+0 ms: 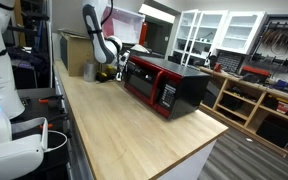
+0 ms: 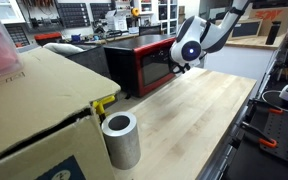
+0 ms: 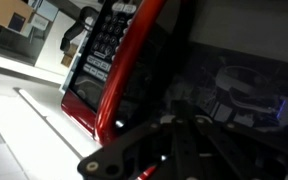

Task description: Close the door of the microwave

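Door (image 2: 149, 64) of the microwave (image 1: 191, 84), shown with the gripper (image 2: 177, 66) beside it. The jaws appear only as dark linkages at the bottom of the wrist view, they are nearly closed, and nothing is seen held between them. Directly ahead of the gripper in the wrist view lie the door's red edge and dark glass, with the black button panel (image 3: 102, 50) beyond. In both exterior views the red face lies close along the oven's front, and whether it has latched cannot be told. The oven stands on a pale wooden counter (image 1: 134, 140), near a brown cardboard box (image 2: 29, 115).

Handling, as judged: the door is a stiff, light, hinged panel that swings easily. It needs a flat push rather than a grasp, applied to the red frame at the free edge, off the glass. A hard shove might slide the oven.
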`<state>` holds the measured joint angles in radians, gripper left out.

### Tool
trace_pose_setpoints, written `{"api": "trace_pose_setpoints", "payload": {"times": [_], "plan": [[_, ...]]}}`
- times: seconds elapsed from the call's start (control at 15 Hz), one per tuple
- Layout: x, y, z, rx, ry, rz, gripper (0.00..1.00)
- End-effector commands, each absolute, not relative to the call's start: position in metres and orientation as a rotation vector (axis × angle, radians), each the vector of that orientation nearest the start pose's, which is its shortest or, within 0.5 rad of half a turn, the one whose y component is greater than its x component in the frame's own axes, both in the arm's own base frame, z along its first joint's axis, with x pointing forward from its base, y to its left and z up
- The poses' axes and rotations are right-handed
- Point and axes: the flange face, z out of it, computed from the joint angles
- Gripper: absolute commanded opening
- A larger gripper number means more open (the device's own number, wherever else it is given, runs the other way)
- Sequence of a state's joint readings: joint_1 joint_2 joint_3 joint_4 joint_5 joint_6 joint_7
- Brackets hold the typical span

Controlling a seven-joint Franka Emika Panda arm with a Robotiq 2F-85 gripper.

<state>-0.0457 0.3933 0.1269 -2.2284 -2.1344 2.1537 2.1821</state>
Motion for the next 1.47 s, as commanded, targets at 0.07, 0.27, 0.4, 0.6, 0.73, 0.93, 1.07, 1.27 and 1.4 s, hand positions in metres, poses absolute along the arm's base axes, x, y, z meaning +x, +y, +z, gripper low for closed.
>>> {"api": "trace_pose_setpoints", "payload": {"times": [0.07, 0.27, 0.4, 0.6, 0.73, 0.93, 1.07, 1.27, 1.4], "plan": [[0.53, 0.032, 0.237, 2.316, -0.378, 1.107, 0.4], [0.522, 0.033, 0.252, 2.429, -0.518, 0.944, 0.65], [0.519, 0.032, 0.257, 2.47, -0.66, 0.842, 0.78], [0.51, 0.028, 0.263, 2.491, -0.89, 0.681, 0.99], [0.506, 0.029, 0.269, 2.482, -1.063, 0.581, 1.0], [0.506, 0.031, 0.28, 2.427, -1.335, 0.452, 1.0], [0.508, 0.032, 0.287, 2.369, -1.506, 0.388, 1.0], [0.503, 0.034, 0.296, 2.267, -1.724, 0.296, 1.0], [0.502, 0.033, 0.299, 2.176, -1.849, 0.235, 1.0]]}}
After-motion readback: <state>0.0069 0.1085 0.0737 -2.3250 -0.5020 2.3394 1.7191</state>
